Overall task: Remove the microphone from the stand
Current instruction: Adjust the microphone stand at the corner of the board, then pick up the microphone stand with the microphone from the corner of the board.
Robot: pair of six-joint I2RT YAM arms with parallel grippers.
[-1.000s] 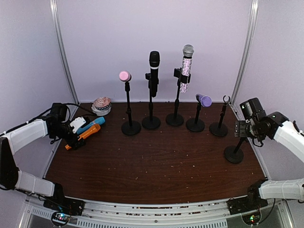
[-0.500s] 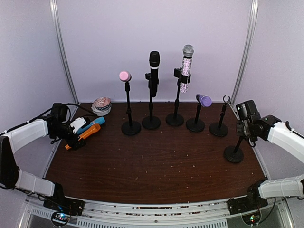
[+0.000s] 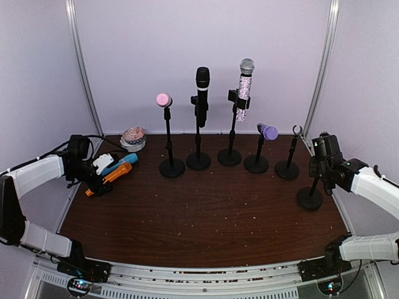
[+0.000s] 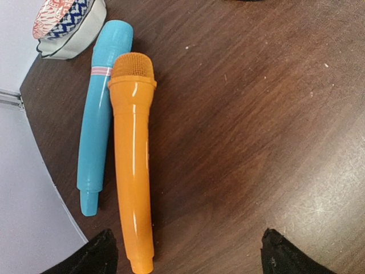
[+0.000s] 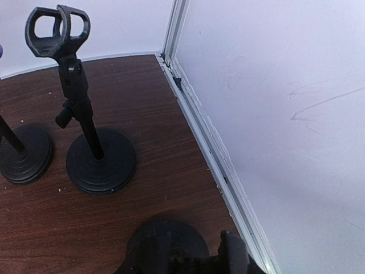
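Over on the left now, hovering with the left gripper spread wide just above the table, close by the tail end of the orange microphone, lying flat side by side with the blue microphone, near a patterned bowl. Across on the right, moving with the right gripper at the top of the nearest stand; cannot tell whether clamped on the pole or merely around it. Along the back, up on stands: pink-headed microphone, black microphone, glittery microphone, purple-headed microphone, then a clip-topped stand just beside.
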